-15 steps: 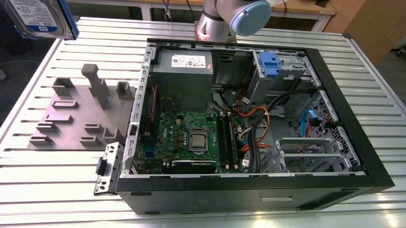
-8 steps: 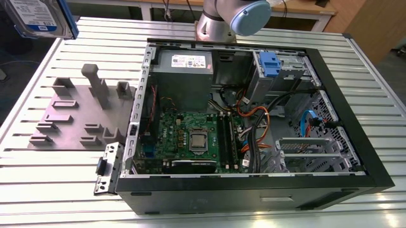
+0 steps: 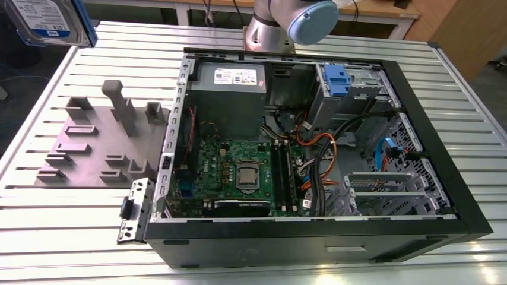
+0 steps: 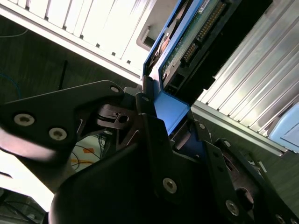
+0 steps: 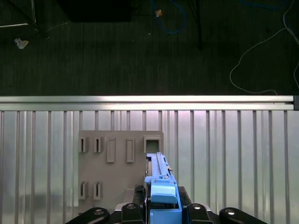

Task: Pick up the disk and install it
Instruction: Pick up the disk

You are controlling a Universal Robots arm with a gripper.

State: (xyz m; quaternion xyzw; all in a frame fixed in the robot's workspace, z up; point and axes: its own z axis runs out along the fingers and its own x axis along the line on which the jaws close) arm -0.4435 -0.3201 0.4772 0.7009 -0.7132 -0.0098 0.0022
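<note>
Grips the disk point(image 4: 198, 28) in the pincer point(image 4: 162, 112), closed narrow on the blue carrier frame, with black fingers point(image 4: 148, 100) pressed against its sides in the second wrist view. Carries it edge-on in the first wrist view. Hangs above the desk point(image 5: 233, 154), directly over a grey slotted fixture point(image 5: 119, 163), with no contact between the two.

Holds the disk aloft in the exterior view, label showing, with the open computer case point(image 3: 443, 178) well apart from the pincer and lower, toward the exterior view's right.

Looks like the pick-up done and the carry toward installing in hand. Finds no drive seated in the drive bay point(image 3: 360, 89) inside the case, as far as the exterior view tells, apart from a small blue clip point(image 3: 336, 80).

Calls, by this reading, for a firm hold and for the carrier kept square to the bay's rails. Calls also for clearance from the orange and black cables point(image 3: 325, 148) near the bay and from the grey power-supply box point(image 3: 228, 98) beside it.
</note>
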